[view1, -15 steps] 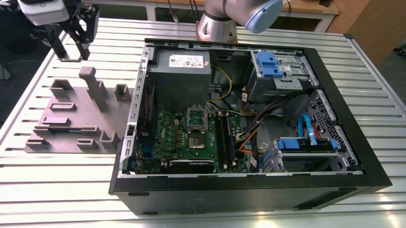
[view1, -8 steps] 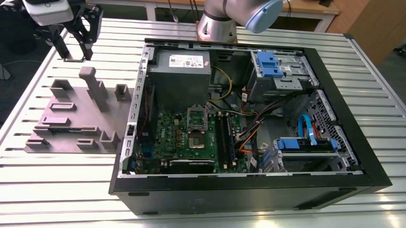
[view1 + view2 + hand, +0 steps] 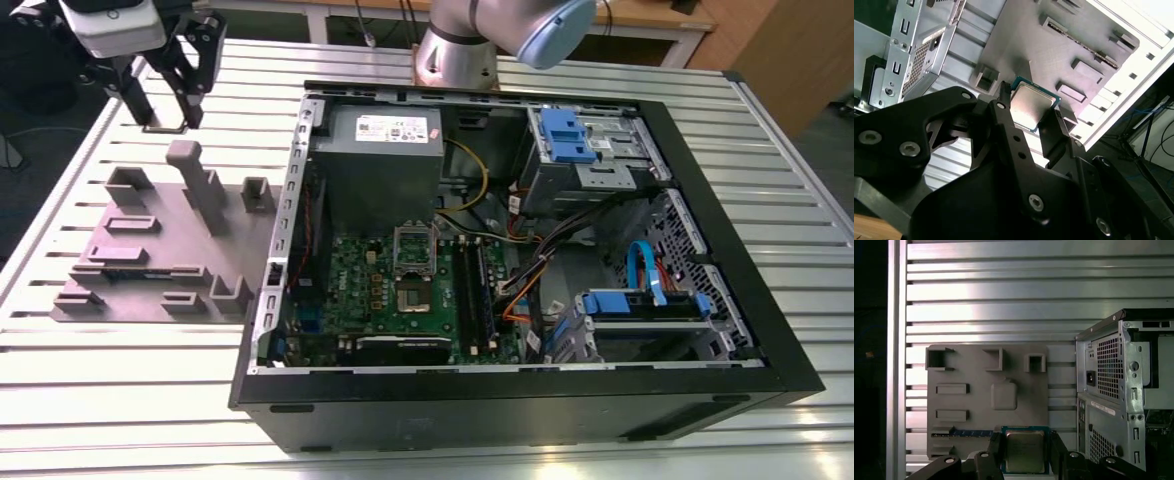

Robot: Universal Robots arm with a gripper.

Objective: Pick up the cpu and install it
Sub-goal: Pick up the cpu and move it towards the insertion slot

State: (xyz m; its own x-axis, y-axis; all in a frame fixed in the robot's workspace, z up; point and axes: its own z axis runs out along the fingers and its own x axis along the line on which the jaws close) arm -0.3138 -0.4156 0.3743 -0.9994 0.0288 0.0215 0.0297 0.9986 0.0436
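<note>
The cpu (image 3: 1024,452), a small square chip with a silvery top and a thin rim, sits clamped between my gripper's fingers (image 3: 996,442). In the second wrist view the cpu (image 3: 1026,97) hangs in the air above the grey parts holder (image 3: 1069,45), with my gripper (image 3: 1030,114) shut on its two opposite edges. In the exterior view my gripper (image 3: 166,105) is at the far left of the table, above the far end of the grey holder (image 3: 134,250) and outside the open computer case (image 3: 534,400). The motherboard's socket (image 3: 414,290) lies left of the middle of the case.
The grey holder carries upright posts (image 3: 200,185) and low slots. Inside the case are a grey power supply (image 3: 378,150), blue drive brackets (image 3: 567,135), loose cables (image 3: 561,260) and memory slots (image 3: 474,290). The arm's base (image 3: 454,50) stands behind the case on the slatted metal table (image 3: 120,400).
</note>
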